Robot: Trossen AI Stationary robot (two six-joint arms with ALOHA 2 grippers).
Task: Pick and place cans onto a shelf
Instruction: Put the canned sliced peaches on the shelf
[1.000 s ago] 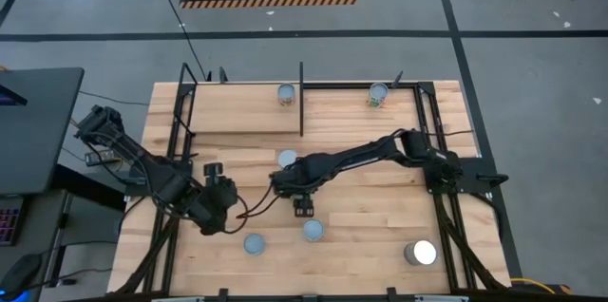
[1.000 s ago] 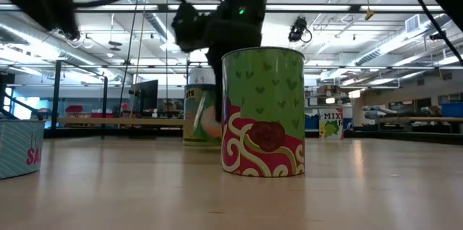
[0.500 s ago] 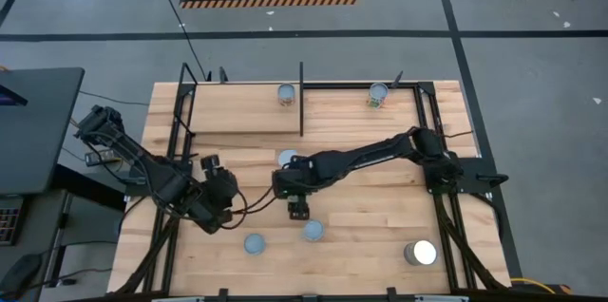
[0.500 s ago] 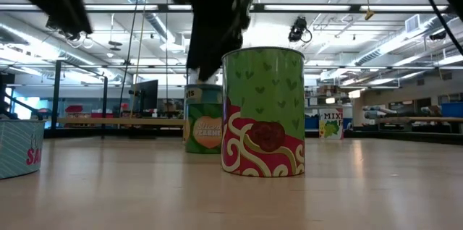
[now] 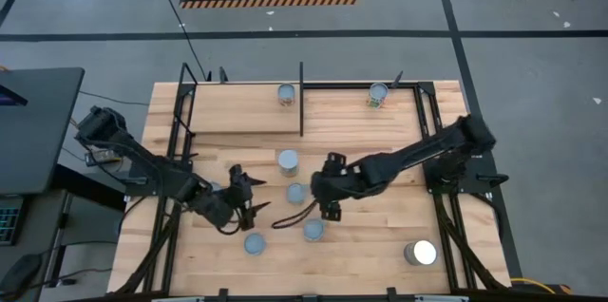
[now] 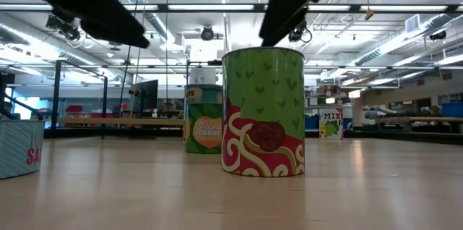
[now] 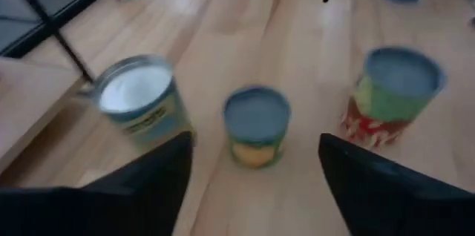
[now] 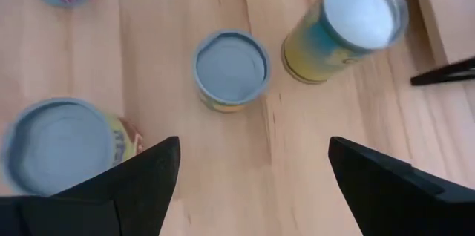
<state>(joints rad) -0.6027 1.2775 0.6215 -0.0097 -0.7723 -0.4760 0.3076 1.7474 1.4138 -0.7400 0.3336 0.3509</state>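
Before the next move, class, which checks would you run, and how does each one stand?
1. Left gripper open: ok.
2. Right gripper open: ok.
3. Both grippers empty: ok.
4. Small can between the grippers upright, apart from the tall can: ok.
5. Shelf has free room: ok; only one can stands on it.
6. All cans shelved: not ok; the rest stand on the table.

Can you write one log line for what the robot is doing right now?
left gripper: open, empty | right gripper: open, empty | cans on shelf: one | small can: between grippers
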